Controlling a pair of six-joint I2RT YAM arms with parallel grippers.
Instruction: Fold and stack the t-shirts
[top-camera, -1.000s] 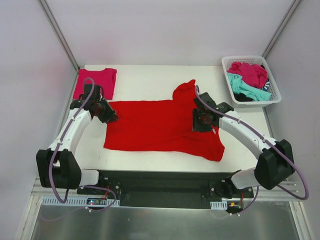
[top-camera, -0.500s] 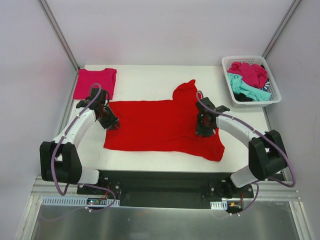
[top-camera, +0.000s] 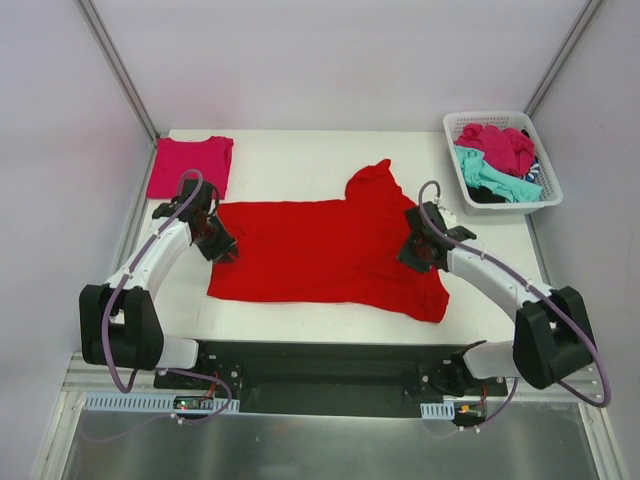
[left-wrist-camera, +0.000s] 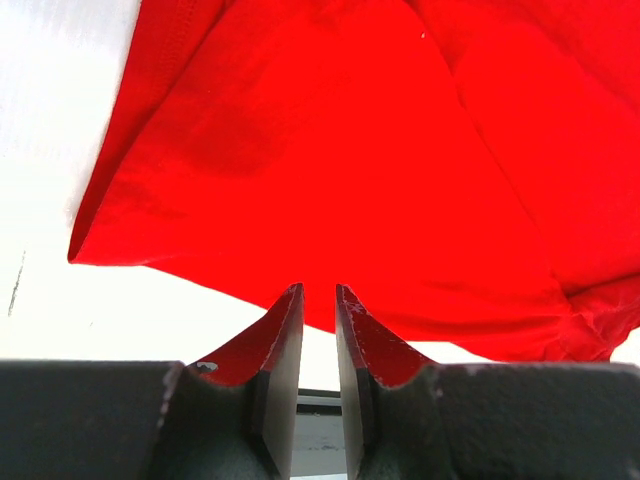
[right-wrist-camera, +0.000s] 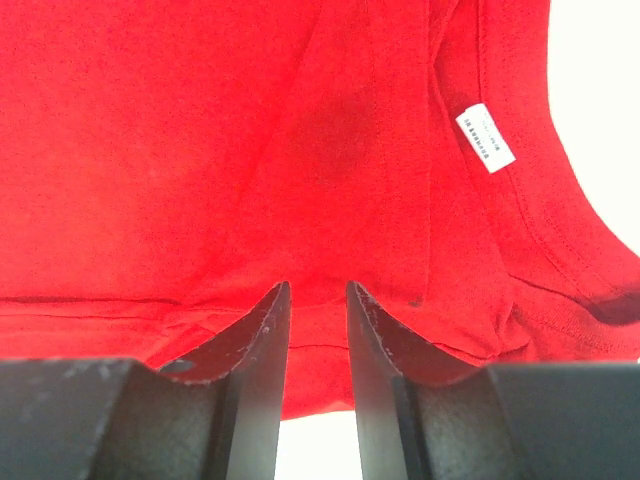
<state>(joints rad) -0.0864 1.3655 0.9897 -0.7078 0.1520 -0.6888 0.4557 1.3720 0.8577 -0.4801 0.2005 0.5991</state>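
Note:
A large bright red t-shirt (top-camera: 320, 250) lies spread flat mid-table, one sleeve (top-camera: 368, 180) pointing to the back. My left gripper (top-camera: 222, 248) sits low at the shirt's left edge; in the left wrist view its jaws (left-wrist-camera: 318, 295) are almost closed, with nothing between them and the red cloth (left-wrist-camera: 330, 150) just ahead. My right gripper (top-camera: 415, 250) hovers over the shirt's right side; in the right wrist view its jaws (right-wrist-camera: 318, 290) stand a narrow gap apart over the cloth (right-wrist-camera: 200, 150) and hold nothing. A white label (right-wrist-camera: 485, 138) shows near the collar.
A folded magenta-pink t-shirt (top-camera: 190, 165) lies at the back left corner. A white lattice basket (top-camera: 548, 195) at the back right holds magenta (top-camera: 498, 145), teal (top-camera: 490, 180) and dark shirts. Grey walls enclose the table on three sides.
My right gripper has moved right, from the shirt's middle-right toward its right edge. My left gripper shifted slightly toward the near side, then stayed. The red shirt has not moved.

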